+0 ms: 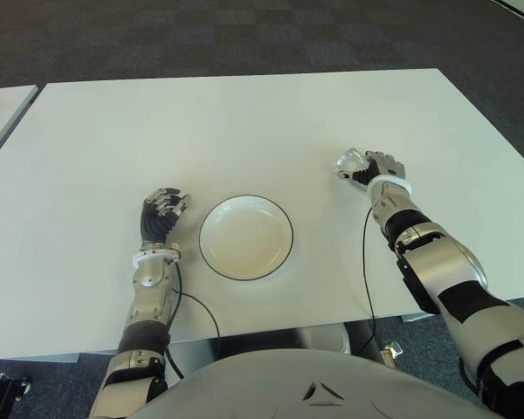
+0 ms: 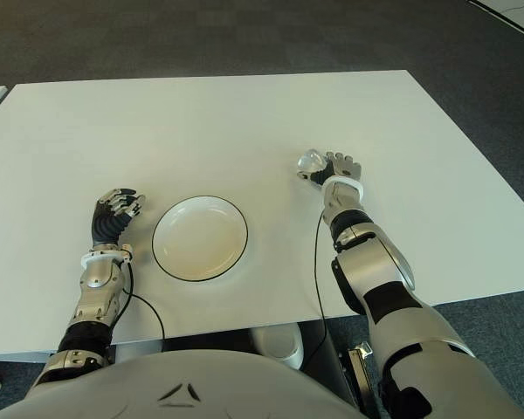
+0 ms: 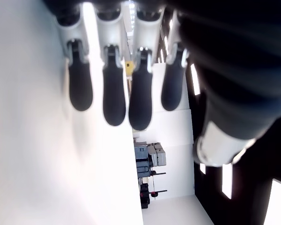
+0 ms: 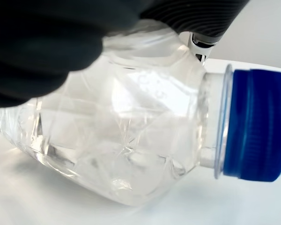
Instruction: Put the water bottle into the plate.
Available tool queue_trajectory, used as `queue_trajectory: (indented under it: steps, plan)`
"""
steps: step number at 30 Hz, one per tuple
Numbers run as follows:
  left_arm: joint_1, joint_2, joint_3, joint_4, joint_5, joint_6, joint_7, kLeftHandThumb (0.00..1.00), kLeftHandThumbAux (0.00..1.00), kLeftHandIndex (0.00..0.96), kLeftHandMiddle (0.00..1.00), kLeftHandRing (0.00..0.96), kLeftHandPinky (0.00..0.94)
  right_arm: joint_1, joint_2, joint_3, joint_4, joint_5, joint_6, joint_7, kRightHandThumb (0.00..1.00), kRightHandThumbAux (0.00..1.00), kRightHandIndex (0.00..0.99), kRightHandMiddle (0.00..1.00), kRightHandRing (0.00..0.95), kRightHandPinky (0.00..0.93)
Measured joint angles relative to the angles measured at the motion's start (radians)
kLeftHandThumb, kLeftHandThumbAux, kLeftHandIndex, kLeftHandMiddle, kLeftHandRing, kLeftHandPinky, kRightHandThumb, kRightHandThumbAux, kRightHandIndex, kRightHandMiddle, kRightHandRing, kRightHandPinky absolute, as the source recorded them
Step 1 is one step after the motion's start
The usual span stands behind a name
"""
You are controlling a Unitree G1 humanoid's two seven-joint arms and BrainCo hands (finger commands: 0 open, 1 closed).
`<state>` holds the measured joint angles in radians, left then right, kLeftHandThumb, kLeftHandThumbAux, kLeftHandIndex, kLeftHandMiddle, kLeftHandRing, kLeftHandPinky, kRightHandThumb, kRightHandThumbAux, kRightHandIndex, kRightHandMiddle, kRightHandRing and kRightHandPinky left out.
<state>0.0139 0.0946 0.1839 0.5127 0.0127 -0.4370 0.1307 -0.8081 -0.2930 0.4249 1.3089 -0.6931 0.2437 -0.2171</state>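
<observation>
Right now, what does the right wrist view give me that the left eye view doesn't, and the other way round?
Only the right wrist view shows the blue cap and the clear, faceted body of the water bottle close up.

Only the left eye view shows the plate, unoccupied, on the table, with the left hand beside it on its left.

Both show the right hand at the bottle.
</observation>
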Motion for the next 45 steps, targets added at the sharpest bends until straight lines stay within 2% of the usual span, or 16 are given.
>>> queue_trajectory:
  steps: [4, 8, 9, 11, 12, 16, 18, 19, 21, 24, 33, 45]
  plan:
    - [0.001, 0.0, 0.0, 0.0, -0.004, -0.004, 0.0, 0.699, 0.718, 0.43, 0.554, 0.535, 0.53, 0.003, 0.0, -0.005, 0.002, 0.003, 0.0, -0.013, 0.617, 0.404, 0.0, 0.0, 0.0, 0.032]
    - [0.001, 0.004, 0.001, 0.008, -0.003, -0.014, 0.0, 0.7, 0.718, 0.43, 0.552, 0.537, 0.516, 0.003, 0.005, -0.008, 0.002, 0.005, 0.007, -0.025, 0.606, 0.441, 0.044, 0.053, 0.056, 0.163]
    - [0.001, 0.006, 0.001, 0.01, -0.002, -0.016, 0.0, 0.7, 0.718, 0.431, 0.552, 0.536, 0.514, 0.003, 0.007, -0.009, 0.002, 0.005, 0.009, -0.027, 0.61, 0.453, 0.148, 0.098, 0.093, 0.197]
    - [0.001, 0.009, 0.001, 0.012, -0.002, -0.016, 0.0, 0.7, 0.718, 0.431, 0.552, 0.535, 0.514, 0.003, 0.009, -0.011, 0.002, 0.006, 0.009, -0.029, 0.617, 0.468, 0.262, 0.151, 0.134, 0.234]
    - [0.0, 0.01, 0.001, 0.013, -0.002, -0.016, 0.0, 0.7, 0.718, 0.431, 0.552, 0.534, 0.516, 0.003, 0.01, -0.012, 0.002, 0.006, 0.009, -0.03, 0.65, 0.552, 0.321, 0.19, 0.163, 0.258]
    - [-0.001, 0.01, 0.001, 0.013, -0.005, -0.016, 0.0, 0.7, 0.718, 0.43, 0.551, 0.534, 0.521, 0.004, 0.009, -0.018, 0.002, 0.015, 0.006, -0.037, 0.695, 0.663, 0.4, 0.263, 0.223, 0.306]
    - [-0.001, 0.01, 0.001, 0.013, -0.007, -0.016, 0.0, 0.699, 0.718, 0.43, 0.554, 0.535, 0.521, 0.004, 0.009, -0.026, 0.002, 0.027, -0.001, -0.041, 0.707, 0.687, 0.42, 0.423, 0.4, 0.459]
    - [-0.001, 0.009, 0.0, 0.013, -0.006, -0.016, 0.0, 0.699, 0.718, 0.431, 0.554, 0.535, 0.521, 0.005, 0.009, -0.034, 0.002, 0.034, -0.005, -0.047, 0.709, 0.69, 0.423, 0.447, 0.427, 0.484]
    - [-0.002, 0.009, 0.0, 0.014, -0.006, -0.017, 0.0, 0.699, 0.718, 0.431, 0.555, 0.533, 0.516, 0.007, 0.009, -0.047, 0.002, 0.044, -0.01, -0.061, 0.715, 0.697, 0.431, 0.556, 0.568, 0.612]
    - [-0.002, 0.01, 0.001, 0.015, -0.006, -0.019, 0.0, 0.699, 0.718, 0.431, 0.557, 0.529, 0.507, 0.011, 0.009, -0.064, 0.002, 0.062, -0.022, -0.089, 0.72, 0.7, 0.435, 0.643, 0.68, 0.711]
    - [-0.003, 0.009, 0.004, 0.017, -0.015, -0.026, -0.001, 0.701, 0.717, 0.431, 0.567, 0.542, 0.531, 0.029, 0.01, -0.102, 0.001, 0.094, -0.063, -0.171, 0.73, 0.699, 0.439, 0.736, 0.763, 0.773]
    - [-0.002, 0.009, 0.006, 0.018, -0.024, -0.024, -0.001, 0.702, 0.717, 0.431, 0.563, 0.54, 0.523, 0.046, 0.022, -0.195, -0.003, 0.184, -0.129, -0.237, 0.73, 0.704, 0.441, 0.746, 0.745, 0.766]
